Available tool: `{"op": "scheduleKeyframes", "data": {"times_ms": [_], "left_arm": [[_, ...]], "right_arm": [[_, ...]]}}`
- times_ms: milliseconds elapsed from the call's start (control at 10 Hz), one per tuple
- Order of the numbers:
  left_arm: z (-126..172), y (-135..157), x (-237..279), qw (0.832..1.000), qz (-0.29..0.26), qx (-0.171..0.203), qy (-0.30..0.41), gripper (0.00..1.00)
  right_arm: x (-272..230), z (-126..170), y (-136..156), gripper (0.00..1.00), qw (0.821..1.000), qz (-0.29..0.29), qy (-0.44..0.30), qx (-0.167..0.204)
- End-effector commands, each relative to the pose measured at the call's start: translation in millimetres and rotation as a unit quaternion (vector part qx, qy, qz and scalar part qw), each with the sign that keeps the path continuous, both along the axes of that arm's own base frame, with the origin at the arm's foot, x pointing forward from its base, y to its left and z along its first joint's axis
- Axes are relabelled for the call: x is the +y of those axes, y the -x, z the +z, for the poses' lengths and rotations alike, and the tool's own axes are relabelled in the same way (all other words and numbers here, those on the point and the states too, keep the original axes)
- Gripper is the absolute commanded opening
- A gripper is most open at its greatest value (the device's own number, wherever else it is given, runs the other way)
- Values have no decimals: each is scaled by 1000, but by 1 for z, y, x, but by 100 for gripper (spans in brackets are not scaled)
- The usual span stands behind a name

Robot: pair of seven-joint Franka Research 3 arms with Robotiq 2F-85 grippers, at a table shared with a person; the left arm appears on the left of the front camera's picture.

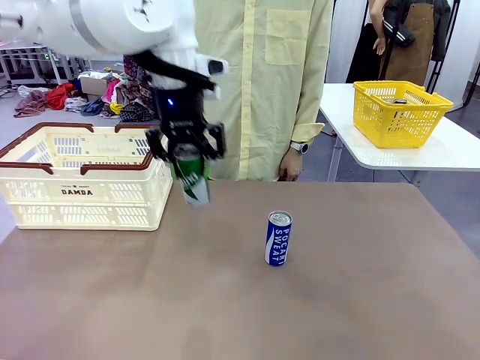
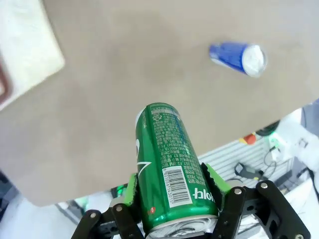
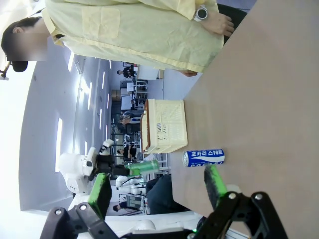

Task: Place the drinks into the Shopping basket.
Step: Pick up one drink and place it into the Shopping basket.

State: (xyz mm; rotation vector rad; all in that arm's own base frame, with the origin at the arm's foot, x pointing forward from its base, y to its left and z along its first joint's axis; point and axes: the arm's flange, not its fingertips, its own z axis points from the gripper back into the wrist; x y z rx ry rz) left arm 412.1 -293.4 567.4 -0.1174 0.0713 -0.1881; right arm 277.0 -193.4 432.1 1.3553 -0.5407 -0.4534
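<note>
We see the left end effector [image 1: 190, 154] clenched around a green can [image 1: 193, 181], holding it tilted in the air just beside the right end of the Shopping basket [image 1: 82, 196], above the brown surface [image 1: 360, 300]. A blue Pocari Sweat can [image 1: 278, 238] stands upright mid-surface, well apart from both. The right end effector [image 3: 157, 178] hangs released, its green pads [image 3: 101, 191] spread with nothing between them.

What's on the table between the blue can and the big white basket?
Nothing: front view shows bare table between blue can and basket; the left gripper holds the green can above it.
</note>
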Motion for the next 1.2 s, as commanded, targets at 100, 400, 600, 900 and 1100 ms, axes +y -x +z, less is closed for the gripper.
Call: {"op": "scheduleKeyframes", "data": {"times_ms": [100,400,600,900,1100], "left_arm": [[82,-56,101,998,-16,43,-54,0],[116,-94,214,998,33,-34,42,0],[94,-102,244,993,93,-41,65,0],[118,-94,242,998,49,-28,19,0],[118,-94,242,998,49,-28,19,0]], "right_arm": [[-1,3,-3,100,1000,-3,-2,-14],[-1,3,-3,100,1000,-3,-2,-14],[-1,3,-3,100,1000,-3,-2,-14],[-1,3,-3,100,1000,-3,-2,-14],[-1,3,-3,100,1000,-3,-2,-14]]}}
